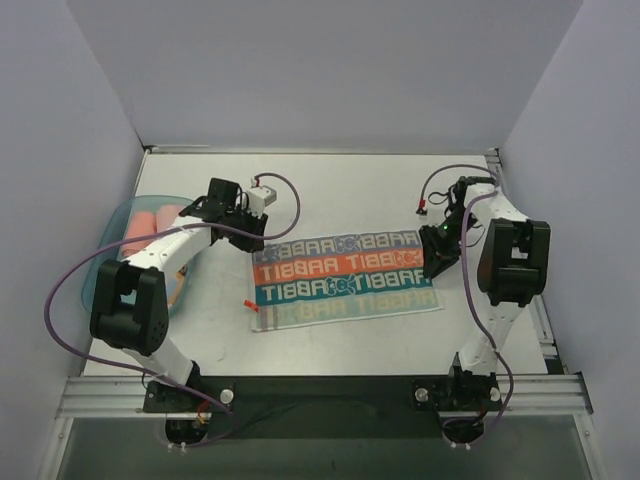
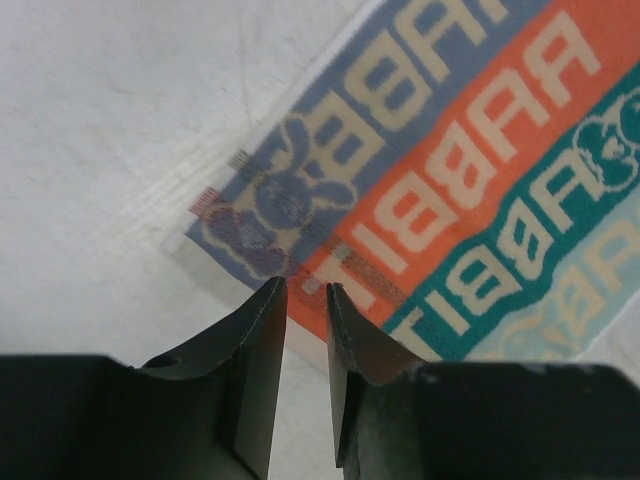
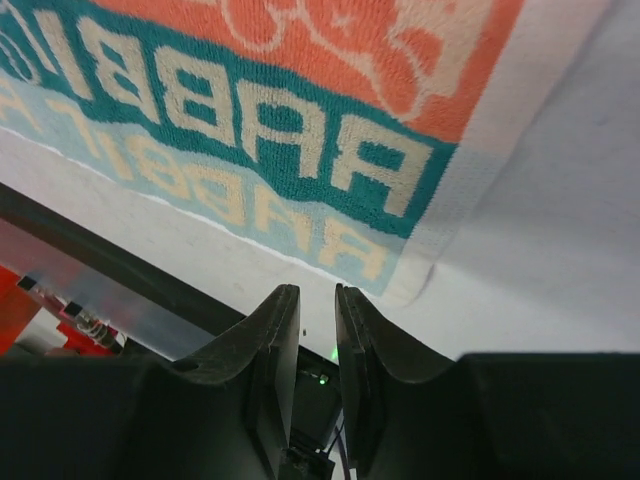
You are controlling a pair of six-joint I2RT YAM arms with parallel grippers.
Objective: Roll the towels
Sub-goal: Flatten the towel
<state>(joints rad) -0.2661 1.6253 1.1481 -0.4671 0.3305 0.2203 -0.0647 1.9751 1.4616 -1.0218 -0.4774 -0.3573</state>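
Top external view shows the RABBIT towel (image 1: 345, 280) flat mid-table between my nearly closed, empty left gripper (image 1: 252, 232) and right gripper (image 1: 437, 262); I should pinch matching corners evenly.

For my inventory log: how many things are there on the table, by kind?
Flat towel: 1
Rolled towels in tray: 2, pinkish; the arm may hide more
Tray: 1
Total: 4

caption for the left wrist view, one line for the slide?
Left pincer, nearly closed and empty, above the corner of the flat RABBIT towel.
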